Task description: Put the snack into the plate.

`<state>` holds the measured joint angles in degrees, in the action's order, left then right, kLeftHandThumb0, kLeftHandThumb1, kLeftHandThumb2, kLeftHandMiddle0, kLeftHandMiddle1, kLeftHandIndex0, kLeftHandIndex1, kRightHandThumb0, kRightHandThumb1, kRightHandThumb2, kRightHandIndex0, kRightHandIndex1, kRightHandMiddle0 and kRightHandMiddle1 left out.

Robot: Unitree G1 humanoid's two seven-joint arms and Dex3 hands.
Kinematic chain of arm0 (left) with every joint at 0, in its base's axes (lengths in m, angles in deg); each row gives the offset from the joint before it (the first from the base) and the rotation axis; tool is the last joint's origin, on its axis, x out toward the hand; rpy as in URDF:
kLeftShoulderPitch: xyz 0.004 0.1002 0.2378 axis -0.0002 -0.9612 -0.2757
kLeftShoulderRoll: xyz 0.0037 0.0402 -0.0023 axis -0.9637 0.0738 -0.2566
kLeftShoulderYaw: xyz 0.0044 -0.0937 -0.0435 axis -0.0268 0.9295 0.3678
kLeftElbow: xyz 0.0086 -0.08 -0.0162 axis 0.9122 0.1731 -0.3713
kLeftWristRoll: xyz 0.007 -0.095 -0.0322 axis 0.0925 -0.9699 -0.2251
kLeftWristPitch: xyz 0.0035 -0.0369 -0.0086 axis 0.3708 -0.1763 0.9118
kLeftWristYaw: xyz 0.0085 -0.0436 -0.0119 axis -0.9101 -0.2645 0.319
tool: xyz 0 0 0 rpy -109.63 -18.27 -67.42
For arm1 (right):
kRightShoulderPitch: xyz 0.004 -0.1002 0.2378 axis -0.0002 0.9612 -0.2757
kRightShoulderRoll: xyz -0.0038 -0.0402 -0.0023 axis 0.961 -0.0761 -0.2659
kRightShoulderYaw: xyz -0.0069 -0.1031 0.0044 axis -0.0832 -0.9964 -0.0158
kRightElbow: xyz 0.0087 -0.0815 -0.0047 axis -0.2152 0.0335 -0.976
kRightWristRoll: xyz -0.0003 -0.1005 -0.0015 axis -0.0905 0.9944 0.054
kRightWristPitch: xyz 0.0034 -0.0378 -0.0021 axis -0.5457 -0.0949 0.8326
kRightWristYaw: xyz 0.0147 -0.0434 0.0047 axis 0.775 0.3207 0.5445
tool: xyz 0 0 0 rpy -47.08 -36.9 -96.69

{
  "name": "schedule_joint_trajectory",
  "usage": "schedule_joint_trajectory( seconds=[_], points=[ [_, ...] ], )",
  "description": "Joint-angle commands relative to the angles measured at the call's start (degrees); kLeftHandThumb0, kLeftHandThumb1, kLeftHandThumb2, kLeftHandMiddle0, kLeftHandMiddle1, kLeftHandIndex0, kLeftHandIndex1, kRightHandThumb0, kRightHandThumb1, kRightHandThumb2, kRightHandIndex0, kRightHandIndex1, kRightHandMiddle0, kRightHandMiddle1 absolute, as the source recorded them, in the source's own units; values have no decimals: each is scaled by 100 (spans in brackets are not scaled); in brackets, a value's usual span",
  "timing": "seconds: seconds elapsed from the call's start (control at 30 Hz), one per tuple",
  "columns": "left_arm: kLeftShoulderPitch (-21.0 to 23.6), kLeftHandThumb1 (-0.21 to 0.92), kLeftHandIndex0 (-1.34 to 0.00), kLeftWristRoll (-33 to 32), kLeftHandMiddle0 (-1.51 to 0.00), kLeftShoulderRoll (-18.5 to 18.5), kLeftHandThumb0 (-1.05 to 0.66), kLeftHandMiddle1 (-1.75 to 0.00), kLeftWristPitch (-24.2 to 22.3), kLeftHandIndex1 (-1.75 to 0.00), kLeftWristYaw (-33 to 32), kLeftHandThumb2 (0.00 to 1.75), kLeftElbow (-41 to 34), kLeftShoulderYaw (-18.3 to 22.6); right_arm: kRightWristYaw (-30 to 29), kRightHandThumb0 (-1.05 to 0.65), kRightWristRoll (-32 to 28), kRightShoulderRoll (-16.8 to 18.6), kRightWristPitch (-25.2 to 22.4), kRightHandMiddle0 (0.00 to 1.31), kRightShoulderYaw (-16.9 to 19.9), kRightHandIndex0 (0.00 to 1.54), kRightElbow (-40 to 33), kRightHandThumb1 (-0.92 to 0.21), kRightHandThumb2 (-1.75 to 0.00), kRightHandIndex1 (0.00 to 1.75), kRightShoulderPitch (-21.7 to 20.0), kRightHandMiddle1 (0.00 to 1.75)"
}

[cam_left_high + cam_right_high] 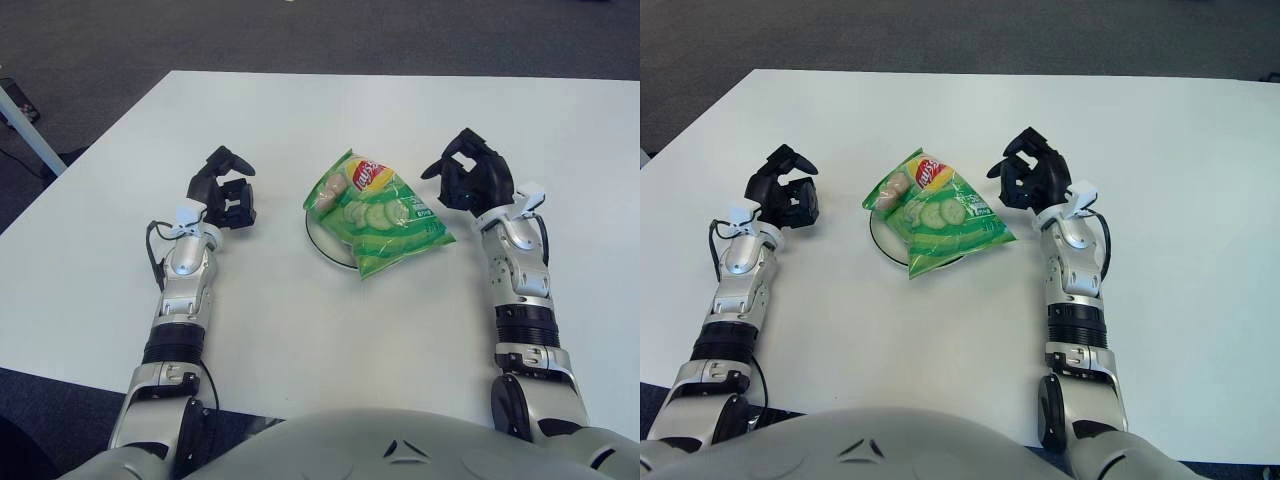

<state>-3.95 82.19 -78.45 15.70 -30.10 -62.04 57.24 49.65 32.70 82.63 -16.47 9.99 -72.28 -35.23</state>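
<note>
A white worktop carries a small round plate near its middle. On the plate lies the snack, a green chip bag with a red and yellow logo at its far end and pictures of cucumber slices on the front. The bag is larger than the plate and covers most of it; only the left and near rim of the plate shows. The near right corner of the bag reaches out past the plate over the worktop. The bag lies flat, with its long side running from far left to near right.

The right hand shows just to the right of the bag, near its far right edge but not touching it. Its fingers are curled loosely inward, and it holds nothing. Whether it touches the worktop I cannot tell.

The left hand shows to the left of the plate, well apart from it. Its fingers are also half curled, and nothing is between them.

Beyond the worktop is a dark floor.
</note>
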Motion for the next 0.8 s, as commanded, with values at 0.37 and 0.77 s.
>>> schedule_joint_trajectory(
  seconds=[0.37, 0.77],
  points=[
    [-662, 41, -54, 19, -123, 301, -45, -175, 96, -175, 46, 120, 569, -73, -712, 0, 81, 294, 122, 75, 51, 101, -173, 14, -174, 151, 428, 175],
    [-643, 42, -53, 39, -122, 270, -45, -175, 55, -175, 27, 119, 594, -53, -988, 0, 62, 300, 26, 72, 113, 100, -341, 12, -175, 156, 709, 175]
  ],
)
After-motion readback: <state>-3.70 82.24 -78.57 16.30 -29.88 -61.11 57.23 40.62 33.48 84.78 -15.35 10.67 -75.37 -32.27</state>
